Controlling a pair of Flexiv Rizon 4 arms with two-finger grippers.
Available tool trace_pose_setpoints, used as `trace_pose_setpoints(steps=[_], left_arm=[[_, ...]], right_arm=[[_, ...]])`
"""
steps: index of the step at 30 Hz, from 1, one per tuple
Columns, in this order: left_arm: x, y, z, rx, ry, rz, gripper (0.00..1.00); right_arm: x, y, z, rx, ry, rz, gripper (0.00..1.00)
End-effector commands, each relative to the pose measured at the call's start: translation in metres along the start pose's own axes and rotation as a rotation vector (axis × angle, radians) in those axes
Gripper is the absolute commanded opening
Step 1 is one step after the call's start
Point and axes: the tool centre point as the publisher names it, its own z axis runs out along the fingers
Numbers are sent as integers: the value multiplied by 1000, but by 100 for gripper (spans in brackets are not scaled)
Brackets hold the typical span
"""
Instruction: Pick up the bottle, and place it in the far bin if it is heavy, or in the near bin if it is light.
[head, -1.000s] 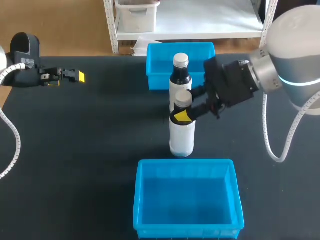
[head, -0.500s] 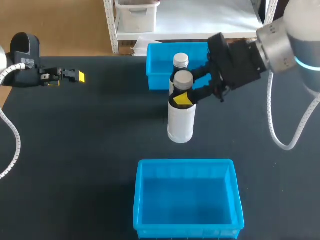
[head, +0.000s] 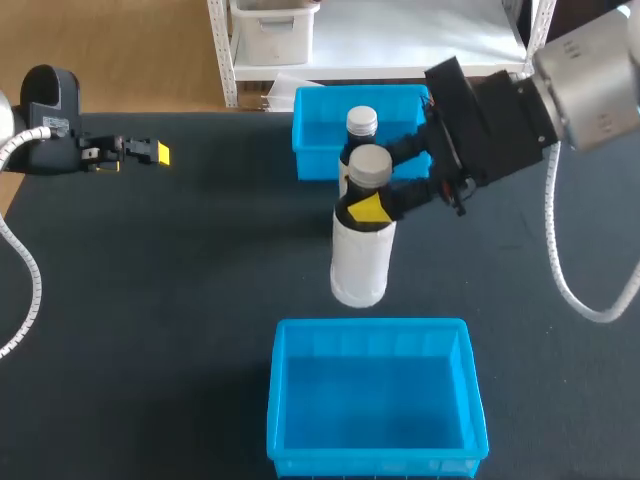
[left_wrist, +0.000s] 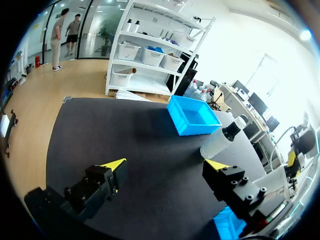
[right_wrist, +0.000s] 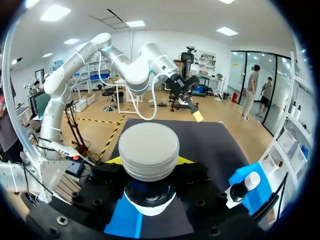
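My right gripper (head: 376, 197) is shut on the neck of a white bottle (head: 359, 256) with a grey cap. It holds the bottle upright above the table, between the two blue bins. In the right wrist view the cap (right_wrist: 148, 149) fills the space between my yellow-tipped fingers (right_wrist: 116, 160). The far bin (head: 318, 112) lies behind the bottle and the near bin (head: 281, 392) in front of it. My left gripper (head: 148, 152) rests at the table's far left, open and with nothing in it (left_wrist: 165, 167).
A second bottle (head: 361, 124), dark with a white cap, stands just in front of the far bin, half hidden behind the held one. It also shows in the right wrist view (right_wrist: 243, 188).
My right gripper has risen with the white bottle, lifting it off the table. The left arm and the second bottle have not moved.
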Motion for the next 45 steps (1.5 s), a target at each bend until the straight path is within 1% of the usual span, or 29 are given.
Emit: trace_pose_setpoints(steps=[1,9,14,21,28,35,39,45], left_arm=[[0,0,0,0,0,0,100],[0,0,0,0,0,0,100],[0,0,0,0,0,0,100],[0,0,0,0,0,0,100],[0,0,0,0,0,0,100],[0,0,0,0,0,0,100],[0,0,0,0,0,0,100],[0,0,0,0,0,0,100]], right_arm=[[3,14,0,-4,-7,1,0],[9,37,16,-72,-14,-8,0],[13,52,32,-122,-14,-28,0],[23,65,46,-165,-19,-31,0],[39,71,55,-192,-1,-39,0],[54,71,66,-225,2,-52,0],[60,71,72,-241,-7,-58,0],[64,72,79,-256,-19,-72,0]])
